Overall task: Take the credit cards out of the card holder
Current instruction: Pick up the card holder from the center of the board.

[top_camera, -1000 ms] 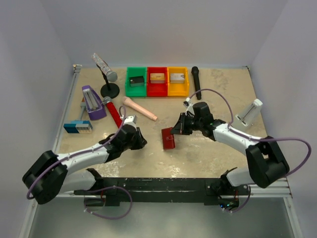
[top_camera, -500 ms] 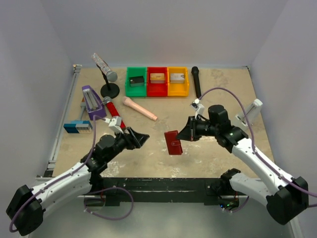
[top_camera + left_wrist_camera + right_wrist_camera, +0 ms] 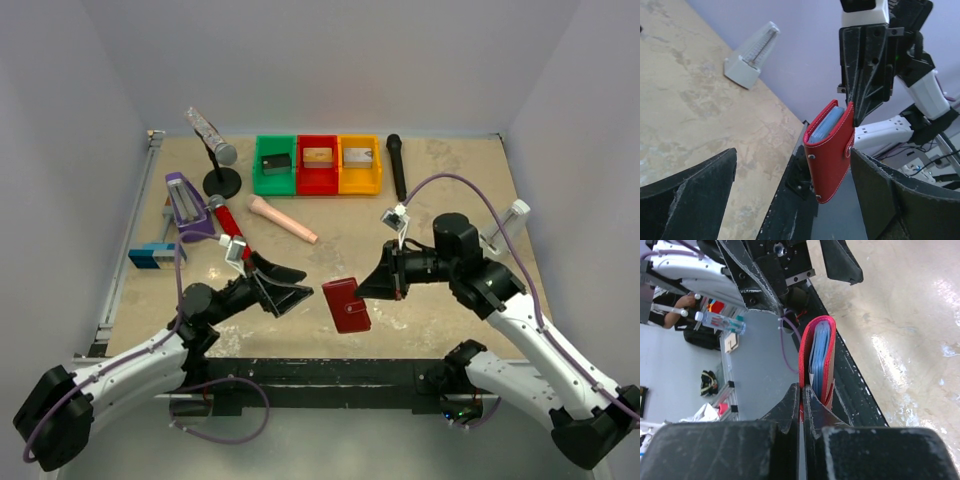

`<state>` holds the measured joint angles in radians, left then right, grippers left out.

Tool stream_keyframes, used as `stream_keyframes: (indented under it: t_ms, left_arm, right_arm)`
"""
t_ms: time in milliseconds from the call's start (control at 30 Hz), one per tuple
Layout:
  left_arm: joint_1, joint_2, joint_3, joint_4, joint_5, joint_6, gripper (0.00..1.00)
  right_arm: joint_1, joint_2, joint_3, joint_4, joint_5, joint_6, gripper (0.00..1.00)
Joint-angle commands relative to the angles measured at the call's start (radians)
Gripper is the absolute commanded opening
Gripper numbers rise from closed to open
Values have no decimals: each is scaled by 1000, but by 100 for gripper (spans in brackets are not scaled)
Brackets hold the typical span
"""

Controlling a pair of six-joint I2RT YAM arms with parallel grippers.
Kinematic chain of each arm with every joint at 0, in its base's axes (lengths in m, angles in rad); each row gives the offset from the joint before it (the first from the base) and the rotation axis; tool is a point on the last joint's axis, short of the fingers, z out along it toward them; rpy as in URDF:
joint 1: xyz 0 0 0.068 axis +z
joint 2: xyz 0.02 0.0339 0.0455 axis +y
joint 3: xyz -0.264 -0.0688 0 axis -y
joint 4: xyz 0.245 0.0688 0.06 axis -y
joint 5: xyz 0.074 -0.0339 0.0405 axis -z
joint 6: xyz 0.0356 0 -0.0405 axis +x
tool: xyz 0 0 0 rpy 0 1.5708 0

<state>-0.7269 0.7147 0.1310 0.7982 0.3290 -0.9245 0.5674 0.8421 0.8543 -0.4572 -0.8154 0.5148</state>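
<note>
While I watch the feeds, the right gripper (image 3: 374, 287) has its jaws pressed together on one thin edge of the card holder (image 3: 346, 304), and that pinch carries the case clear of the table (image 3: 440, 170). From the right wrist, the two black fingers of the right gripper (image 3: 801, 394) meet on a single red cover flap. The rest of the card holder (image 3: 816, 357) stands past the fingertips as a narrow folded U. Its skin is smooth, slightly glossy dark red with rounded corners.

From the left wrist, the card holder (image 3: 829, 155) shows pale stitching along its border, two small metal studs on the face, and a short tab with a snap wrapped over one side. A wad of pale blue-grey pocket leaves fills the fold. I cannot tell the credit cards apart from those leaves.

The left gripper (image 3: 296, 290) has its jaws spread wide and holds nothing. Its matte black fingers, scuffed and chipped along the edges, frame the case on either side in its own camera without touching it. From above, its tips sit just beside the case's left edge.

The case hangs over the near part of the table, close to the black rail (image 3: 330, 372). The tabletop is a mottled beige, stone-like slab. A white pyramid-shaped metronome (image 3: 751, 60) stands on it, well apart from the case.
</note>
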Motion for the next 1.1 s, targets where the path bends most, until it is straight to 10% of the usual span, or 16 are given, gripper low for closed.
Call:
stream_keyframes:
  t_ms: [0,1067]
  left_arm:
    - [3,40,2,248,131,-53,100]
    - [-97,209,41,434,182,-57,96]
  right_arm:
    - [11,-17,55,9,-57,-6,0]
    - [92,61,88,147,-70,102,0]
